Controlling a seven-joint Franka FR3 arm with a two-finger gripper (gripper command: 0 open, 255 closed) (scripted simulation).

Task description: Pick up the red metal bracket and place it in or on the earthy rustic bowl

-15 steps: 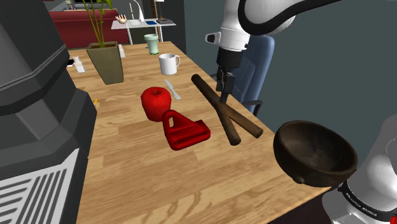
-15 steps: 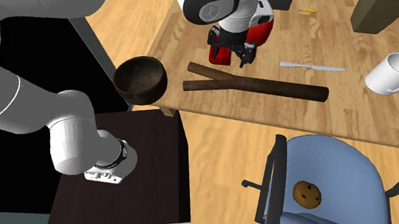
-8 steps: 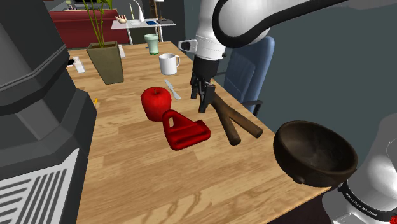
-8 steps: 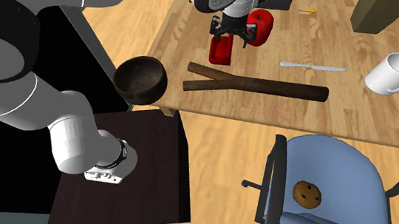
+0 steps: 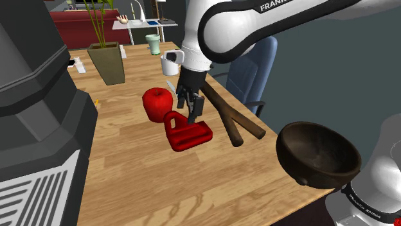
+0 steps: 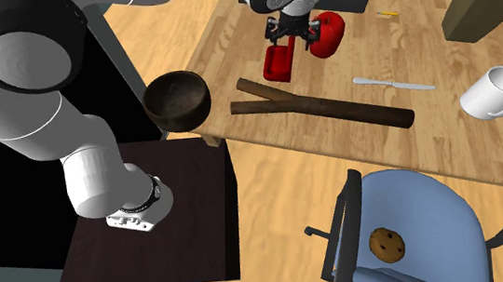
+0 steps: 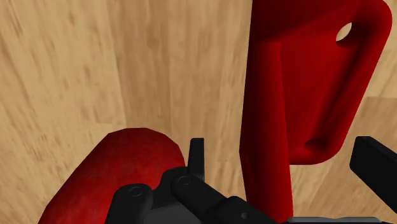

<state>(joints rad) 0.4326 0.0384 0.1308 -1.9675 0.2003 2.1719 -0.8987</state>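
While low over the red bracket [image 5: 187,133], the hand [image 5: 191,110] open, fingers [image 7: 375,167] seemingly astride its raised part.

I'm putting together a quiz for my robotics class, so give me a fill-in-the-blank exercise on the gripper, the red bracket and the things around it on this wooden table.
1. The black two-finger gripper hangs over the red angled bracket with its fingers ____.
2. Beside the bracket sits a round apple, coloured ____.
3. The dark brown round bowl is ____ inside.
4. One dark brown stick lies on the table, its shape ____.

Missing words: open; red; empty; forked.
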